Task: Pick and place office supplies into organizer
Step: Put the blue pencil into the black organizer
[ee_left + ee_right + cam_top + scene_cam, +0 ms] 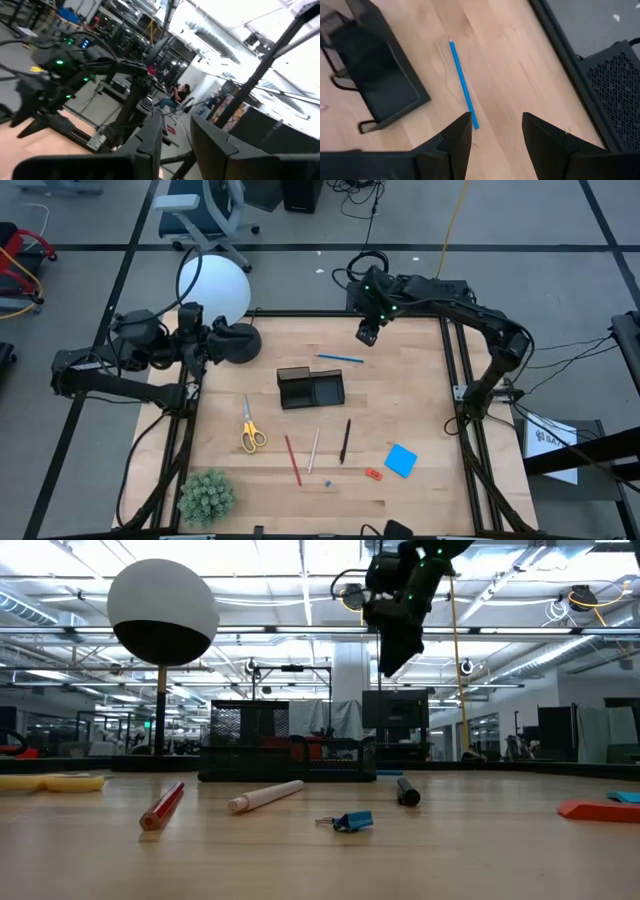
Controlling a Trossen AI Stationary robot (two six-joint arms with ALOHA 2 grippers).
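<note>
The black organizer (310, 388) stands mid-table and also shows in the right wrist view (375, 75). A blue pencil (340, 358) lies just beyond it on the wood. Yellow-handled scissors (250, 428), a red pencil (292, 460), a pale pencil (314, 450), a black pen (345, 440), a blue note pad (401, 460) and a red-orange piece (373, 474) lie nearer the front. My right gripper (495, 120) is open and empty, high above the blue pencil's (464, 85) end, as the low view (395, 655) shows. My left gripper (177, 135) is open and empty at the table's far left, by the lamp base.
A white globe lamp (213, 288) on a round black base (238, 342) stands at the far left, close to my left gripper. A green plant (206, 496) sits at the near left corner. A tiny blue clip (327, 482) lies near the front. Bare wood lies right of the organizer.
</note>
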